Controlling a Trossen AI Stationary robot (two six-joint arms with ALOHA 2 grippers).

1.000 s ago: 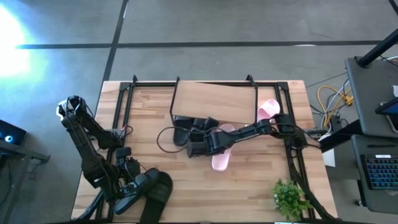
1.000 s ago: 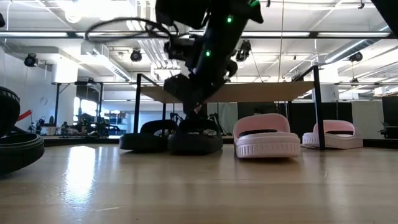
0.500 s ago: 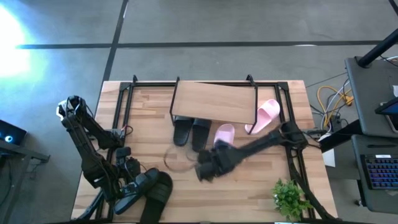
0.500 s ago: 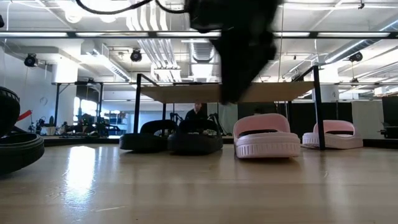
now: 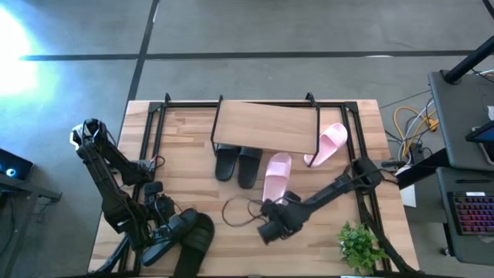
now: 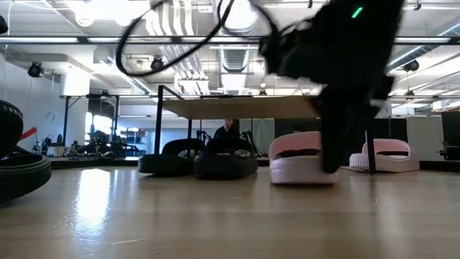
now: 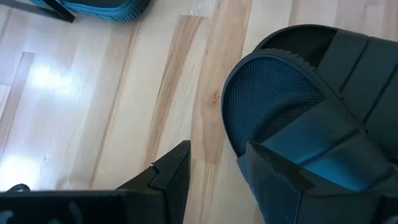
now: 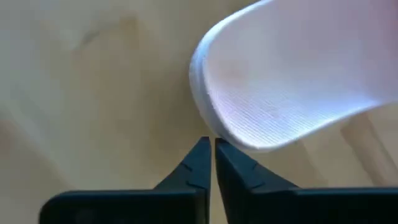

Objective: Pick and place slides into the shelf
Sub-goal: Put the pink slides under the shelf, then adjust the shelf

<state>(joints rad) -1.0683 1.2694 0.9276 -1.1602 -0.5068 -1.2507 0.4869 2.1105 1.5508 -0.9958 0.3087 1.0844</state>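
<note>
Wood tabletop, concrete floor, ceiling lights

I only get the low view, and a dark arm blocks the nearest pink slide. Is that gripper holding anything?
Observer: No. The right wrist view shows the right gripper shut on nothing, with the pale pink open-toe slide just beyond its tips.
Reviewer: Is that slide under the shelf?
Observer: Mostly not. From above, it lies in front of the light wood shelf board.
Reviewer: And the other arm?
Observer: The left gripper is at the table's front left corner, beside two matte black slides.
</note>
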